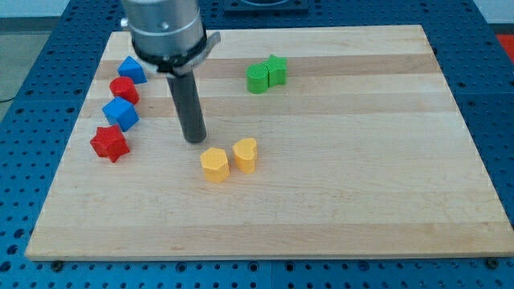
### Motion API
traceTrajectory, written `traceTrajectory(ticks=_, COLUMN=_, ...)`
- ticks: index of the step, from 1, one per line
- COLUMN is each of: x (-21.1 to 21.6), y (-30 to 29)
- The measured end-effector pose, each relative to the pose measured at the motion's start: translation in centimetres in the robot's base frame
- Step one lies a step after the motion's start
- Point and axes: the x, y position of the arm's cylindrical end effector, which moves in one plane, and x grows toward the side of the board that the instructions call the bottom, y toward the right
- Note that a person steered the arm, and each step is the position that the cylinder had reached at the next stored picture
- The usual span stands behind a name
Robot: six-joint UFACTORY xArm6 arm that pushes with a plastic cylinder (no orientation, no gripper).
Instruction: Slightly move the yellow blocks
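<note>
yellow blocks sit near the middle of the pale wooden surface, a little toward the view's bottom; the yellow hexagonal block lies to the view's left, and the yellow heart-shaped block stands just beside it on the view's right, the two close together with only a thin gap, if any, showing between them; the dark rod comes down from a grey cylindrical mount at the view's top, and the tip rests on the surface just above and to the view's left of the yellow hexagonal block, near it but apart from it; the arm carries no pincer, only this rod, so nothing is clamped; along the view's left side of the surface runs a loose column of four blocks; a blue block is topmost, a red rounded block is just below it, a blue cube-like block follows, and a red star-shaped block is lowest; these four stand well apart from the yellow pair; toward the view's top, right of the rod, a green rounded block and a green star-shaped block touch each other; the surface lies on a blue perforated base.
</note>
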Motion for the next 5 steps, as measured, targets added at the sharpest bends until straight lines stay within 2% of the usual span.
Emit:
traceTrajectory(ticks=2, x=6.2, y=-1.0)
traceTrajectory(ticks=5, x=6.6, y=1.3)
